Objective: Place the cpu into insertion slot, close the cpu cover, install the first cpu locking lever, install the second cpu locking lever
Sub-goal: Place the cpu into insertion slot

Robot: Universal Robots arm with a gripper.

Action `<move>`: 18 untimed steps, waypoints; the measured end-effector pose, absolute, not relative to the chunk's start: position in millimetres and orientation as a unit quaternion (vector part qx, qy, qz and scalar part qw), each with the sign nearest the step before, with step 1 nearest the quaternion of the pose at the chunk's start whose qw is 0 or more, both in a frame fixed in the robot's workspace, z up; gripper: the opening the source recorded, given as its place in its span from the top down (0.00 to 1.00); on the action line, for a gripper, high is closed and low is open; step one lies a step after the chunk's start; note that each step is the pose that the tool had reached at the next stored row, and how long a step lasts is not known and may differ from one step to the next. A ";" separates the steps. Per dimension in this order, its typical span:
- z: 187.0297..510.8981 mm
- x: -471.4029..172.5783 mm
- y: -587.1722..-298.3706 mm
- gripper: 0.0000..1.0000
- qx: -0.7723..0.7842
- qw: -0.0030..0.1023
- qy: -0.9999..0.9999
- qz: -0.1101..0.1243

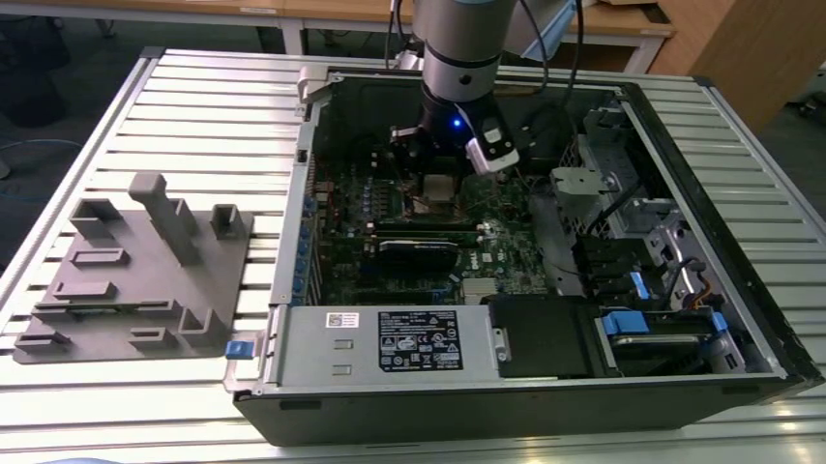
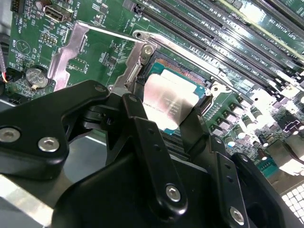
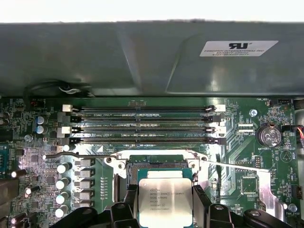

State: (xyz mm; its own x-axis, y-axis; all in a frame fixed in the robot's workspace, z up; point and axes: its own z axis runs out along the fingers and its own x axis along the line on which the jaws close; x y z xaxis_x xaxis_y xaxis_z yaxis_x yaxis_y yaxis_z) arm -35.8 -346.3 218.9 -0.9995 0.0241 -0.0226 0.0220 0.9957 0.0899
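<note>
The cpu (image 3: 165, 202), a small square chip with a silvery top, sits between the two black fingers (image 3: 130, 199) of my gripper (image 3: 165, 205), which is shut on its sides. It hangs just over the insertion slot (image 3: 161, 166), whose dark centre shows beyond the chip's far edge. In the second wrist view the cpu (image 2: 167, 100) covers most of the insertion slot (image 2: 181, 71), with my gripper (image 2: 166, 121) around it. The cpu cover (image 2: 70, 53) lies flipped open beside the socket. Two thin wire levers (image 3: 71, 155) stand released. In the exterior view my gripper (image 1: 439, 169) is low inside the case over the motherboard.
Long black memory slots (image 3: 142, 124) run just past the socket, below the grey case wall (image 3: 142, 57). A row of capacitors (image 3: 61, 183) flanks it. In the exterior view a black card (image 1: 420, 253), drive bays (image 1: 645, 251) and a grey fixture (image 1: 142, 261) on the slatted table show.
</note>
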 end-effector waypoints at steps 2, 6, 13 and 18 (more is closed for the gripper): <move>219.0 -35.8 -346.4 0.46 0.012 0.012 0.999 0.045; 218.8 -37.9 -346.3 0.46 0.012 0.012 0.999 0.045; 218.0 -38.5 -346.4 0.46 0.012 0.012 0.999 0.045; 217.9 -38.4 -346.3 0.46 0.015 0.012 0.999 0.045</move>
State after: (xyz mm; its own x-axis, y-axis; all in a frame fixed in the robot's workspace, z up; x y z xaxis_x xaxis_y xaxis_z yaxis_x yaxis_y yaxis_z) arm -38.4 -346.3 217.9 -0.9993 0.0304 -0.0225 0.0283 0.9956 0.0897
